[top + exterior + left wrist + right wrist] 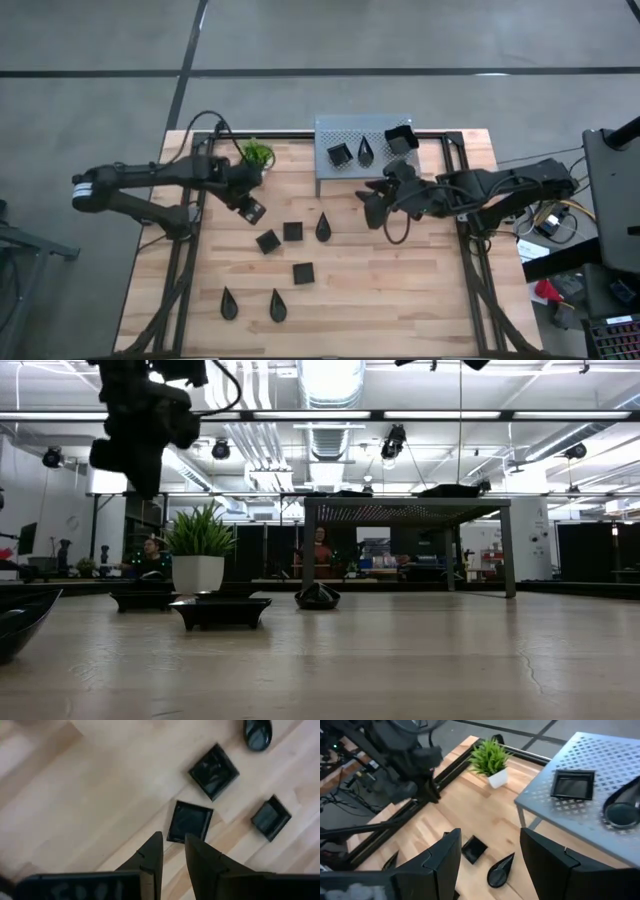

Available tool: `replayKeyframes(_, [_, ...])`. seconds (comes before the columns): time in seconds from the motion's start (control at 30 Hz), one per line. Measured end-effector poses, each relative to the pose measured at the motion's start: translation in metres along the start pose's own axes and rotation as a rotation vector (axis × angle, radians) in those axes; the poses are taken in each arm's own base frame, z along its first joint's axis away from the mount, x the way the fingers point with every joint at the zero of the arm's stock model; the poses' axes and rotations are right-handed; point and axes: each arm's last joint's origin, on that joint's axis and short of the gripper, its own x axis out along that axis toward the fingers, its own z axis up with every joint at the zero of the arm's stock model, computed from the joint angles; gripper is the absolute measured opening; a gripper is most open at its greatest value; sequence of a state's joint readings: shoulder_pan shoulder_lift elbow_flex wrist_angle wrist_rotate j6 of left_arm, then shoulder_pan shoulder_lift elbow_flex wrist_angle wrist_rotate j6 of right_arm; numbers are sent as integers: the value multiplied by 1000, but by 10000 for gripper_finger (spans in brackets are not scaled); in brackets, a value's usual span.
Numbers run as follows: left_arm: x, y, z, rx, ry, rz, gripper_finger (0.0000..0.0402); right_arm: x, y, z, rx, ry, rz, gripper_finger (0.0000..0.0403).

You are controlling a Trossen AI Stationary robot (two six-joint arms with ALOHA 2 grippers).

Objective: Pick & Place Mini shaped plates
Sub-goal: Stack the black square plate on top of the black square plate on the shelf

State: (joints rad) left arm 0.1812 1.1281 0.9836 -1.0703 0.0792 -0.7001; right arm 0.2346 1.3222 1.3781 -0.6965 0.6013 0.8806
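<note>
Several small black plates lie flat on the wooden table: squares (pixel 268 241), (pixel 293 232), (pixel 304 272) and teardrops (pixel 323 227), (pixel 229 302), (pixel 277 305). Three more sit on the grey perforated shelf (pixel 330 130): a square (pixel 340 153), a teardrop (pixel 366 150) and a deeper square (pixel 400 140). My left gripper (pixel 252 208) (pixel 173 845) hangs above the table near a square plate (pixel 189 821), fingers a narrow gap apart, holding nothing. My right gripper (pixel 375 207) (pixel 492 857) hovers in front of the shelf, partly open and empty, above a square plate (pixel 474 849) and a teardrop (pixel 501 869).
A small green potted plant (pixel 257 153) stands at the far edge, left of the shelf and close to my left arm. Black frame rails (pixel 185 270) run along the table's left and right sides. Bare wood (pixel 400 290) lies at the near right.
</note>
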Motion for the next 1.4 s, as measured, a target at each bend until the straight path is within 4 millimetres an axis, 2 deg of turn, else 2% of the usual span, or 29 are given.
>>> replayKeyframes(0.27, [40,-6,-12,76,-26,-116,74,1,14,-3,4,-8,51,201])
replayKeyframes(0.5, [66,3,-20,120,-52,-65,74,-3,21,2,56,-52,114,201])
replayKeyframes(0.77, [94,8,-26,144,-27,-108,74,-4,26,8,49,-100,163,201])
replayKeyframes(1.07, [109,8,-27,157,13,-83,74,-6,27,10,52,-108,169,201])
replayKeyframes(1.4, [114,8,-27,161,39,-87,74,-6,27,10,50,-108,167,201])
